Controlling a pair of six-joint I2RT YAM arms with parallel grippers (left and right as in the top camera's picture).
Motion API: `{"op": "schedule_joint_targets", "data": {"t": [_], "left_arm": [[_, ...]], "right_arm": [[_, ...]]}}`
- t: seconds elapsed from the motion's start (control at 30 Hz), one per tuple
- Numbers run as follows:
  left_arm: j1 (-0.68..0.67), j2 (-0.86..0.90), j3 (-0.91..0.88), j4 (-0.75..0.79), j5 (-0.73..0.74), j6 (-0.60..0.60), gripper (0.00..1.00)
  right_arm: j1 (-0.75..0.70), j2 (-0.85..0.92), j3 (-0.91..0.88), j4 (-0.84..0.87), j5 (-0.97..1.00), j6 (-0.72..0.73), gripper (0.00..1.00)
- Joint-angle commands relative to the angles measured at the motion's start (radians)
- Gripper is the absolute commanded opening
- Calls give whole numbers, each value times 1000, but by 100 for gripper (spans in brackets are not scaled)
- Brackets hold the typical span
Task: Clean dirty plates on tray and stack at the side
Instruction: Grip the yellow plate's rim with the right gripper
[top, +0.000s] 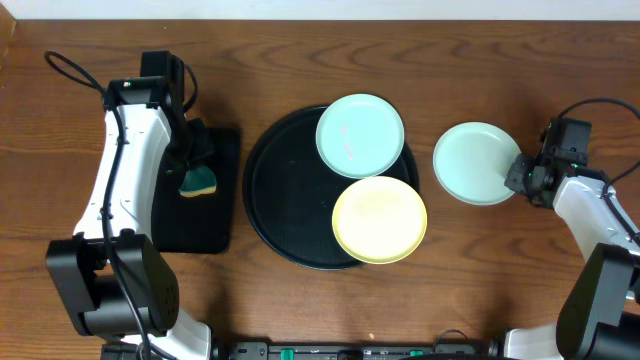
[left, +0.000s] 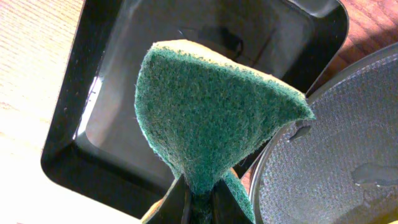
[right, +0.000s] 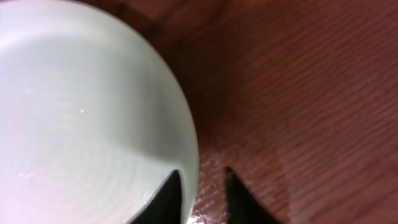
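**benchguy:** ok so what's the left gripper (left: 200, 199) doing?

**platewatcher:** It's pinched tight on a sponge (left: 211, 112), green scrubby side facing the wrist cam with a yellow layer behind it. The sponge fans out from between the fingers. It hangs over the small rectangular tray (top: 200, 225), which sits just left of the big round tray (top: 285, 190). In the left wrist view, the round tray's rim peeks in on the right with a few wet drops on it.

**benchguy:** And the plates?

**platewatcher:** Two are on the round tray. A mint plate (top: 360, 135) is at its far right part, and the yellow plate (top: 379, 220) is at its near right part, hanging out over the rim a bit. Their edges meet. The second mint plate (top: 475, 163) is off the tray, on the table (top: 300, 60) just to the tray's right.

**benchguy:** Right gripper (right: 202, 186)?

**platewatcher:** It's at the edge of that off-tray plate farthest from the round tray. The jaws are apart and straddle the rim, one finger over the plate and the other outside it with bare wood showing between. Can't tell if the inner one touches.
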Motion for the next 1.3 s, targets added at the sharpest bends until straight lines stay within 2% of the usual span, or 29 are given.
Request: {"op": "schedule_joint_targets", "data": {"t": [0.0, 0.1, 0.3, 0.47, 0.7, 0.93, 1.27], "left_arm": [[3, -16, 26, 1, -3, 16, 7], [3, -16, 26, 1, -2, 16, 8], [3, -16, 26, 1, -2, 17, 8], [3, -16, 26, 4, -2, 16, 7], [3, -16, 26, 5, -2, 16, 7], [3, -16, 26, 9, -2, 16, 7], [3, -16, 26, 8, -2, 17, 7]], "right_arm": [[-4, -11, 25, -39, -11, -8, 30], [-4, -37, 116, -167, -105, -9, 41], [30, -89, 314, -402, -310, -16, 42], [115, -88, 341, -465, -438, -16, 42], [302, -82, 282, -492, -429, -16, 43], [459, -34, 194, -481, -311, -16, 40], [481, 111, 183, -463, -312, -39, 25]]}}
